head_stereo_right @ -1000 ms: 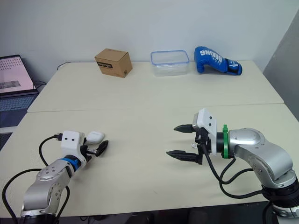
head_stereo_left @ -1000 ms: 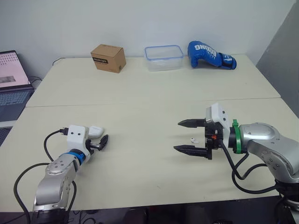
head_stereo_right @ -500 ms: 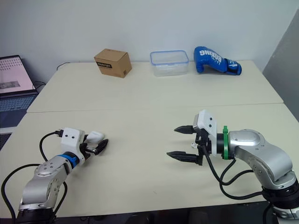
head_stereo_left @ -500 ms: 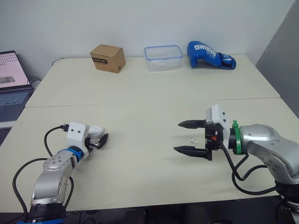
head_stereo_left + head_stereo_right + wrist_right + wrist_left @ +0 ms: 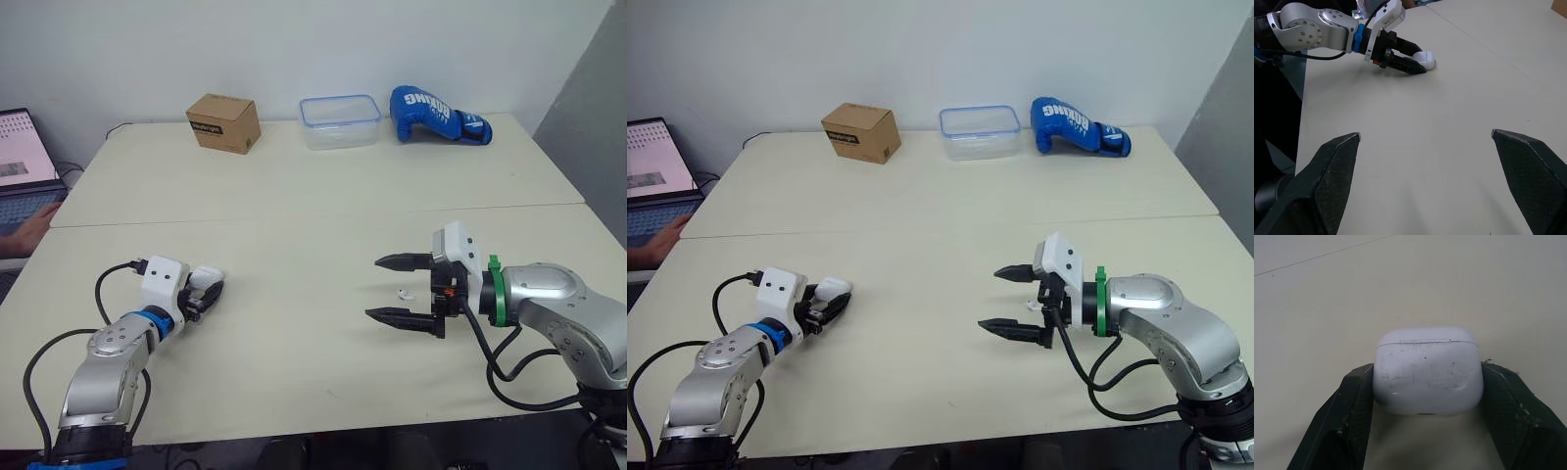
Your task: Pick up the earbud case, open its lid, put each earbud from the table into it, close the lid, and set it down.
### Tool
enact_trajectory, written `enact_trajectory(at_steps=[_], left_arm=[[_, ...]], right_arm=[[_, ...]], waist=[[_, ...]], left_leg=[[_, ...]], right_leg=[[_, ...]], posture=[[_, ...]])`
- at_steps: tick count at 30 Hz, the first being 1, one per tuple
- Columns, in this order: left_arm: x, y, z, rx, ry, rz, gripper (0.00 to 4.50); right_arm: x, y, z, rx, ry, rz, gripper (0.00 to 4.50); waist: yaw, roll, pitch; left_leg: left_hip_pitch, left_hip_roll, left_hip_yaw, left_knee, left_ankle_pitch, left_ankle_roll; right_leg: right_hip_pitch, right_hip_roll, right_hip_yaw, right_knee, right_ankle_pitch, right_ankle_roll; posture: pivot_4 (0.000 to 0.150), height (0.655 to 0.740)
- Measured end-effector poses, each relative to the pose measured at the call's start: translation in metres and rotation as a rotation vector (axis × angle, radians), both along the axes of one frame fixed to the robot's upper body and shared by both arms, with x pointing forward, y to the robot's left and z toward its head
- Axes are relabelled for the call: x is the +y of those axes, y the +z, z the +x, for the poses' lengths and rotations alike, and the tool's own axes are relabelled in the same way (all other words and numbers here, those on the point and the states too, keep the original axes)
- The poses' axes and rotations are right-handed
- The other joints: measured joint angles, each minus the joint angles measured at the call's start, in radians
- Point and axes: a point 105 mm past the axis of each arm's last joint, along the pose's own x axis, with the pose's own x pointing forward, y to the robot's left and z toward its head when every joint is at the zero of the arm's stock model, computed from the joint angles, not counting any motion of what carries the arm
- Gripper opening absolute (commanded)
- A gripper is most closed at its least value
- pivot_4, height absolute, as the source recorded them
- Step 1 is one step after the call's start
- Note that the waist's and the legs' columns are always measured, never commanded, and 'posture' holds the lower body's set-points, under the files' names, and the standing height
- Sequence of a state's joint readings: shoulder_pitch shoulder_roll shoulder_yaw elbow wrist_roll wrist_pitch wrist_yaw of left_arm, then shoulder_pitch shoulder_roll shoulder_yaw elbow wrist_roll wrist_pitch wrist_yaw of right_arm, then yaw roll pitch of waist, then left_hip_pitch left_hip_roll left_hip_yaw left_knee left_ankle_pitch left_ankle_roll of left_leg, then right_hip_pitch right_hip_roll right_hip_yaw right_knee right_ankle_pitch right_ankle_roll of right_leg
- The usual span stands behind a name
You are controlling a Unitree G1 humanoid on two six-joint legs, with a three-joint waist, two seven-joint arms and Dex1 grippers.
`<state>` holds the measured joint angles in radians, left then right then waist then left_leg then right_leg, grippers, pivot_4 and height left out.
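The white earbud case point(image 5: 1427, 369) lies on the table at the near left, lid shut. My left gripper point(image 5: 208, 292) is shut on it, one black finger point(image 5: 1354, 404) pressed against each side. The right wrist view shows the same case point(image 5: 1426, 59) in that grip from across the table. A small white earbud point(image 5: 403, 292) lies on the table at the near right. My right gripper point(image 5: 372, 287) hovers wide open well above the table, its fingertips point(image 5: 1334, 161) pointing toward the left arm.
At the table's back edge stand a cardboard box point(image 5: 224, 122), a clear plastic container point(image 5: 340, 108) and a blue boxing glove point(image 5: 436, 115). A laptop point(image 5: 20, 162) sits off the table's left side, with a person's hand point(image 5: 34, 227) on it. A seam crosses the tabletop point(image 5: 294, 176).
My left gripper has closed on the case. A person's hand has come onto the laptop. The right arm is still.
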<state>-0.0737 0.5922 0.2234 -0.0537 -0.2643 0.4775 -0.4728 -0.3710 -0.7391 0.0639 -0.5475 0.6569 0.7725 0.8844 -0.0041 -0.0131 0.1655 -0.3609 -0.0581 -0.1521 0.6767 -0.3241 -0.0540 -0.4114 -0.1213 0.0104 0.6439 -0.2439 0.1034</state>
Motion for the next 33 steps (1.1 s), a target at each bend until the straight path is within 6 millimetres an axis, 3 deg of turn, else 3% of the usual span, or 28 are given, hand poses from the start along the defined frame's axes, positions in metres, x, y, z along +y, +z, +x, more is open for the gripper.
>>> enact_trajectory(at_steps=[17, 24, 29, 33], left_arm=[[0.000, 0.007, -0.008, 0.030, -0.064, -0.005, 2.77], [-0.039, 0.056, 0.000, -0.217, -0.351, 0.144, 2.77], [-0.068, 0.072, 0.007, -0.355, -0.522, 0.247, 2.77], [-0.093, 0.082, 0.006, -0.426, -0.659, 0.280, 2.77]], right_arm=[[0.000, 0.002, 0.002, 0.004, -0.007, -0.006, 4.50], [0.000, 0.013, 0.018, 0.058, -0.023, -0.034, 4.50], [-0.007, -0.003, 0.028, 0.205, -0.080, -0.116, 4.50], [-0.003, 0.000, 0.031, 0.291, -0.081, -0.090, 4.50]], waist=[[-0.004, 0.000, 0.000], [0.003, 0.000, 0.001], [0.001, -0.001, 0.001], [-0.003, -0.001, 0.001]], left_leg=[[-0.002, 0.000, 0.000, 0.000, 0.000, 0.000], [-0.003, 0.000, 0.000, 0.000, 0.000, 0.000], [-0.004, 0.000, 0.001, 0.000, 0.000, 0.000], [-0.004, 0.000, 0.002, 0.000, 0.000, 0.000]], right_leg=[[-0.003, 0.000, 0.001, 0.000, 0.000, 0.000], [-0.003, 0.000, 0.000, -0.001, 0.000, 0.000], [-0.004, 0.000, 0.001, -0.001, 0.000, 0.000], [-0.004, 0.000, 0.001, -0.001, 0.000, 0.000]], posture=[[0.150, 0.7307], [0.150, 0.7307], [0.150, 0.7307], [0.150, 0.7307]])
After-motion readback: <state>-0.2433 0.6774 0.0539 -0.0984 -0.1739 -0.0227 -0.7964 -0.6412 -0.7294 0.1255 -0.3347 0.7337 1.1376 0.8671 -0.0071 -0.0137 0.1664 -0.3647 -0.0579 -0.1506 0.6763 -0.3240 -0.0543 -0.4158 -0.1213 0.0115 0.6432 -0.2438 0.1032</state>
